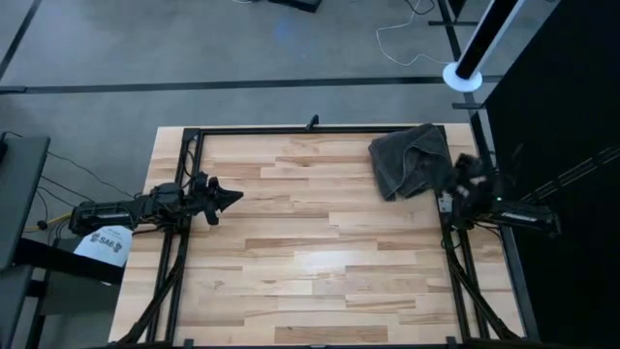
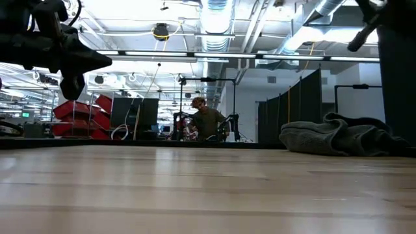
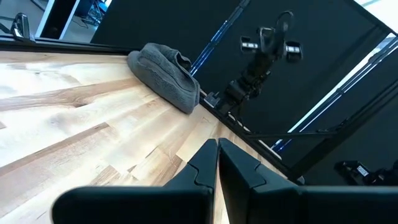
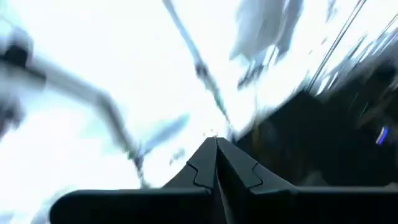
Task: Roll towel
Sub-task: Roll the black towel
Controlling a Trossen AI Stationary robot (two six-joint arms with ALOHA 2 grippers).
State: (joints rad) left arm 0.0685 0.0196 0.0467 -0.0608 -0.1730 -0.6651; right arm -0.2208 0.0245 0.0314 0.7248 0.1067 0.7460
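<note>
The dark grey towel [image 1: 411, 159] lies crumpled in a heap on the wooden table's far right part, and shows in the low view [image 2: 338, 138] and the left wrist view [image 3: 165, 76] too. My left gripper [image 1: 235, 197] hovers over the table's left side with its fingers shut [image 3: 217, 149] on nothing, pointing toward the right edge. My right gripper [image 4: 216, 148] is shut and empty. It is raised beside the towel's right edge [image 1: 470, 173] and faces the ceiling.
A black frame [image 1: 310, 129] runs along the table's far edge and down both sides. The wide middle of the tabletop [image 1: 320, 242] is bare wood. A dark partition [image 1: 562, 87] stands beyond the right edge. A person [image 2: 207, 120] sits far off in the room.
</note>
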